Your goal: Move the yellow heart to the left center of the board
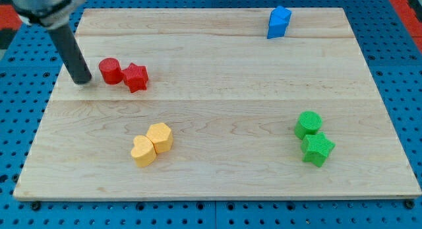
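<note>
1. The arm carries no pincer at all, only a dark rod, so it has hold of nothing; my tip (82, 80) rests on the wooden board (217, 110) near its left edge, in the upper half of the view.
2. Just to the view's right of the tip stands a red cylinder (110, 70), close by but whether touching I cannot tell.
3. A red star (136, 76) sits against the cylinder's right side.
4. The yellow heart (143, 150) lies lower down, left of the board's middle, well apart from the tip.
5. A second yellow block (160, 137), many-sided in outline, presses against the heart's upper right.
6. The red pair lies just to the right of the tip, higher in the view than the yellow pair.
7. A blue block (279, 22) stands near the top edge, right of centre.
8. A green cylinder (308, 124) and a green star (318, 150) sit together at the lower right, far from everything else.
</note>
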Controlling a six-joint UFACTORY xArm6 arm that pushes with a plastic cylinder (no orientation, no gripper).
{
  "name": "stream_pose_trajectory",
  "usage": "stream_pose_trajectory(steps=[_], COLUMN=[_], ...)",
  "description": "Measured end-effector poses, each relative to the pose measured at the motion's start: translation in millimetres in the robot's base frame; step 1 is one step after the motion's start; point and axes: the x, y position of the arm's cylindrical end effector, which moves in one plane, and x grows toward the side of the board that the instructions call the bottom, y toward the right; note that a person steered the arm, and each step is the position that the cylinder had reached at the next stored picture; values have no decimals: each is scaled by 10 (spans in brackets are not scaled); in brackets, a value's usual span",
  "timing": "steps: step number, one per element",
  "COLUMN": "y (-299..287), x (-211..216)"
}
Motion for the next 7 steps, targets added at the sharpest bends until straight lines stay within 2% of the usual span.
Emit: stream_pose_trajectory(steps=[1,2,3,4,5,6,7], y=[481,1405,1402,1834,1933,1916,2570], x=[53,676,758,1378,1851,2138,2210])
